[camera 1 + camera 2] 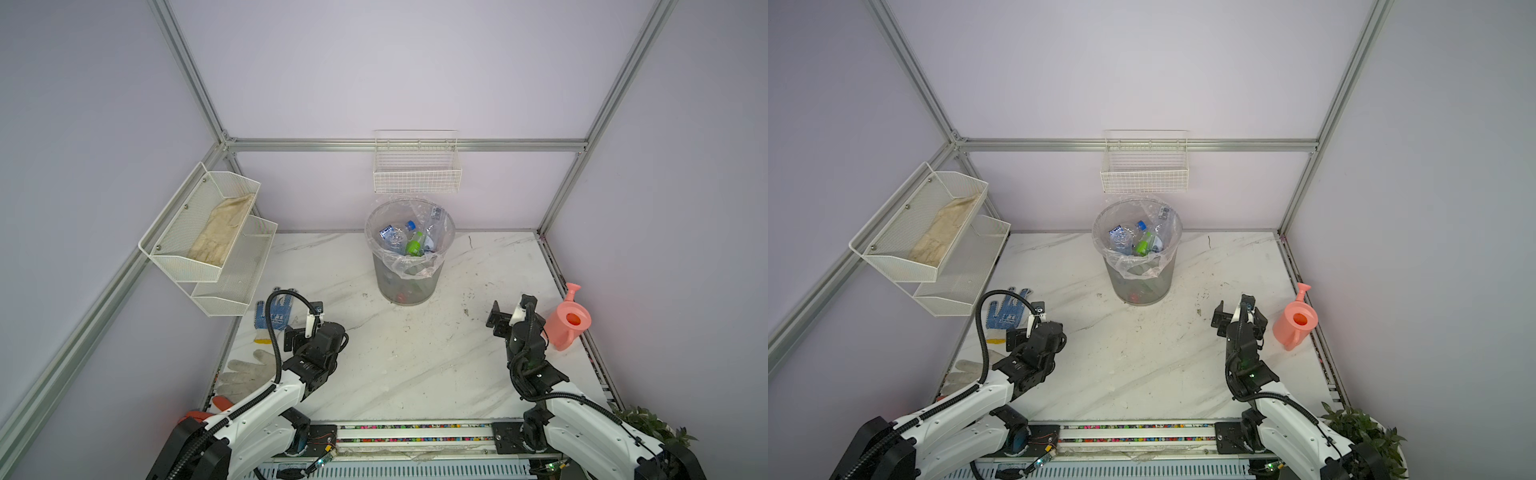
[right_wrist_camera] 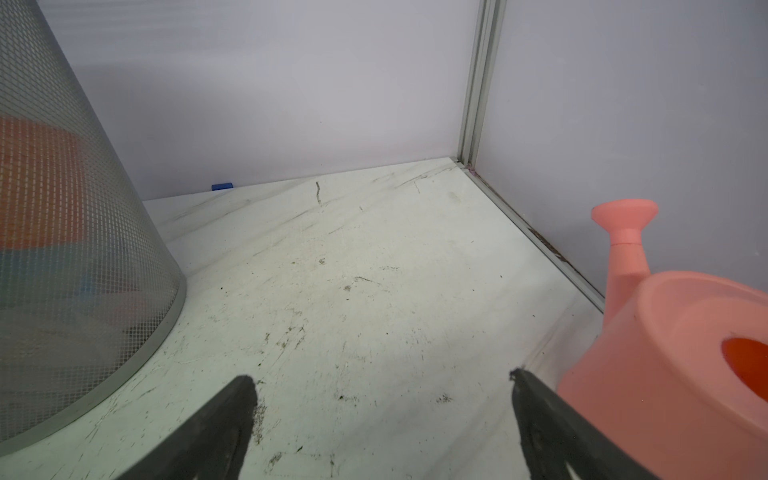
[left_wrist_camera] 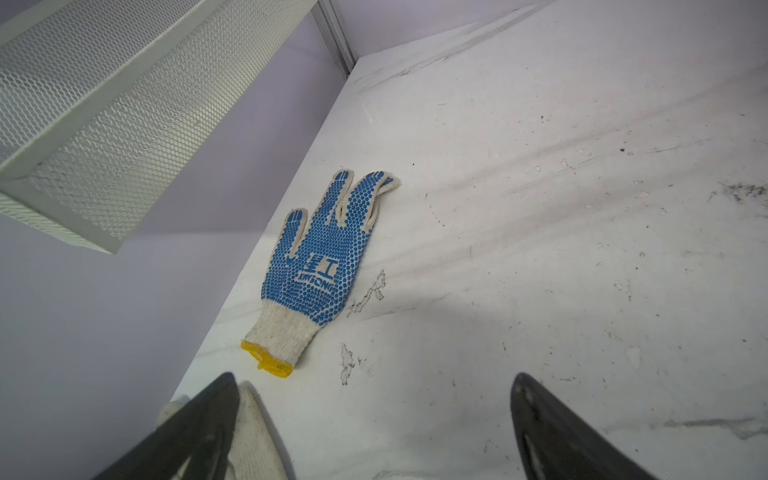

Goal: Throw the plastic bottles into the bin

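Note:
The bin, grey mesh with a clear bag liner, stands at the back middle of the marble table. Every plastic bottle I see lies inside it: clear ones with blue labels and a green one. My left gripper hangs open and empty at the front left, above a blue-dotted glove. The right gripper is open and empty at the front right. It sits between the bin's wall and a pink watering can.
The watering can stands by the right wall. A white glove lies at the front left. White mesh shelves stick out from the left wall, and a wire basket hangs over the bin. A plant is at the front right corner.

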